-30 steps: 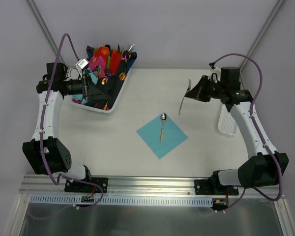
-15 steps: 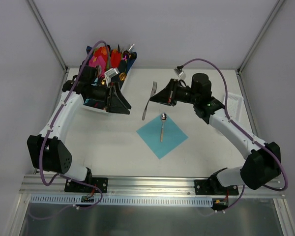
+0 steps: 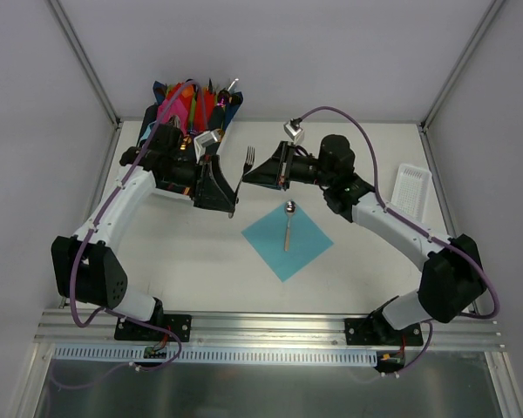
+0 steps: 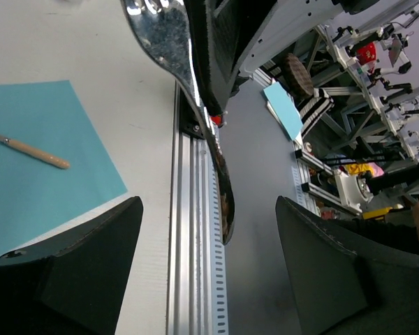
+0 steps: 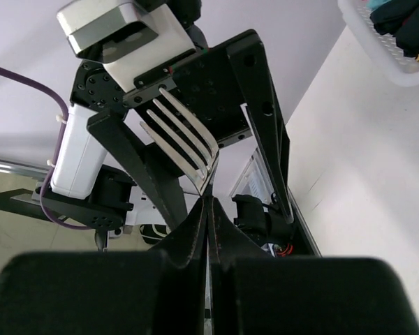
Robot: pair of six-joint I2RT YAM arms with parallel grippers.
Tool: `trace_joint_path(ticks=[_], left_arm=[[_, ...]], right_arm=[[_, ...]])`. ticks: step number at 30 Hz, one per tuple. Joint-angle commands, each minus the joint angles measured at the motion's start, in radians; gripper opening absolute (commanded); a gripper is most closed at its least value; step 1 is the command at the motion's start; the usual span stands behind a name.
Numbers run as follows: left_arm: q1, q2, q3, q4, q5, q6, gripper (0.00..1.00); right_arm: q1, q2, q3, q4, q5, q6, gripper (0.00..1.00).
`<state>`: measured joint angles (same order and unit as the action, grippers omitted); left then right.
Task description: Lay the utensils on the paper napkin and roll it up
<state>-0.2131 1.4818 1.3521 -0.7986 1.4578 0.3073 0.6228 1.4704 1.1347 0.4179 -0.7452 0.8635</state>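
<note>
right gripper (image 3: 256, 177) clamped on a silver fork (image 5: 185, 136), tines up, handle hanging free below the grip. left gripper (image 4: 208, 209) spread wide, nothing in it. in its wrist view the fork handle runs down through the gap, no contact showing.

the two claws face each other above the table, at 11 o'clock from the teal napkin (image 3: 288, 239). napkin lies flat mid-table with one spoon (image 3: 288, 222) on it, bowl toward 12. heap of coloured napkin bundles (image 3: 179, 104) at the 11 o'clock corner, white tray (image 3: 411, 187) at 3.

reads as a mid-air hand-over.

risks:
- right lets go before left has closed: fork drops to bare table, short of the napkin.
- left closes on the slim handle end only: fork pivots or slips.
- claws this close could knock each other.
- a falling fork could shift the spoon.
</note>
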Motion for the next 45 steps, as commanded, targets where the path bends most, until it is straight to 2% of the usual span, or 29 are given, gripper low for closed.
trace_joint_path(ticks=[1,4,5,8,9,12,13,15,16,19,20,21,25,28,30,31,34,37,43,45], left_arm=[[-0.012,-0.023,-0.022,0.002,0.226,0.052,0.78],[-0.014,-0.026,-0.021,0.004,0.256,0.049,0.62],[-0.015,-0.028,-0.019,0.004,0.256,0.049,0.52],[-0.016,-0.034,-0.018,0.004,0.271,0.049,0.37],[-0.016,-0.031,-0.018,0.002,0.277,0.047,0.25],[-0.015,-0.026,-0.016,0.002,0.288,0.041,0.04],[-0.016,-0.026,-0.015,0.002,0.279,0.041,0.01],[-0.016,-0.025,0.001,0.002,0.251,0.023,0.0],[-0.016,-0.023,0.007,0.004,0.221,0.015,0.0],[-0.015,-0.025,0.041,0.004,0.161,-0.017,0.0],[-0.014,-0.026,0.051,0.002,0.086,-0.028,0.0],[-0.017,-0.026,0.08,0.006,0.029,-0.072,0.0],[-0.02,-0.063,0.075,0.119,-0.236,-0.282,0.0],[-0.04,-0.136,0.001,0.269,-0.402,-0.419,0.0],[-0.071,-0.179,-0.036,0.323,-0.477,-0.466,0.0],[-0.081,-0.193,-0.048,0.337,-0.558,-0.487,0.0],[-0.101,-0.238,-0.105,0.404,-0.579,-0.554,0.0],[-0.138,-0.276,-0.134,0.432,-0.599,-0.565,0.0],[-0.175,-0.325,-0.166,0.457,-0.617,-0.582,0.0],[-0.186,-0.33,-0.179,0.46,-0.613,-0.591,0.0]], right_arm=[[0.014,0.007,0.059,0.133,-0.023,0.052,0.0],[0.018,0.021,0.069,0.143,-0.026,0.057,0.0],[0.018,0.022,0.069,0.153,-0.028,0.061,0.0],[0.021,0.033,0.071,0.17,-0.029,0.072,0.0],[0.023,0.034,0.071,0.17,-0.026,0.072,0.0],[0.029,0.047,0.077,0.145,-0.02,0.065,0.02],[0.029,0.045,0.08,0.136,-0.017,0.062,0.04],[0.025,0.036,0.073,0.111,0.001,0.054,0.19],[0.02,0.027,0.068,0.09,0.01,0.046,0.32],[0.008,-0.036,0.057,0.021,0.064,-0.016,0.43],[0.006,-0.054,0.066,-0.085,0.082,-0.05,0.46],[0.011,-0.076,0.095,-0.162,0.139,-0.134,0.47],[0.058,-0.16,0.173,-0.512,0.357,-0.259,0.5],[0.129,-0.17,0.236,-0.657,0.545,-0.282,0.52],[0.179,-0.16,0.28,-0.689,0.666,-0.282,0.56],[0.193,-0.157,0.29,-0.7,0.699,-0.282,0.58],[0.225,-0.108,0.361,-0.751,0.801,-0.274,0.58],[0.242,-0.044,0.434,-0.833,0.84,-0.262,0.57],[0.272,-0.024,0.442,-0.849,0.889,-0.262,0.53],[0.272,-0.024,0.436,-0.837,0.889,-0.264,0.48]])
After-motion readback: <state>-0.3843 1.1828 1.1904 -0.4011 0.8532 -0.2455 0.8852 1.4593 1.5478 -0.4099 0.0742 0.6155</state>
